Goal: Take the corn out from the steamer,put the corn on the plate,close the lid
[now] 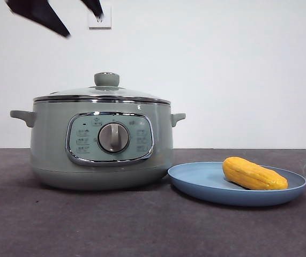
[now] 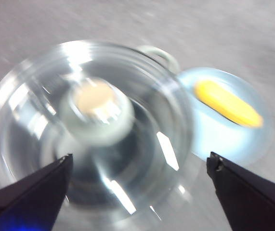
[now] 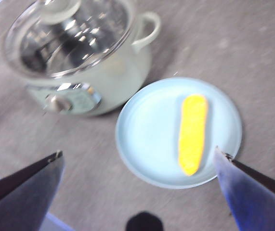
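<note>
The sage-green steamer [image 1: 102, 144] stands at the left of the table with the glass lid [image 1: 102, 93] seated on its rim, its green knob [image 1: 106, 79] on top. The yellow corn [image 1: 253, 174] lies on the light-blue plate [image 1: 195, 179] to the steamer's right. My left gripper [image 2: 139, 166] is open and empty above the lid [image 2: 86, 130] and its knob [image 2: 96, 108]; it shows as black tips [image 1: 56, 13] at the front view's top left. My right gripper [image 3: 137, 159] is open and empty high above the plate [image 3: 147, 130] and corn [image 3: 193, 134].
The table [image 1: 88, 225] is dark grey with a white wall behind it. A wall socket [image 1: 100, 20] is high behind the steamer. The steamer's side handle [image 1: 177, 118] reaches toward the plate.
</note>
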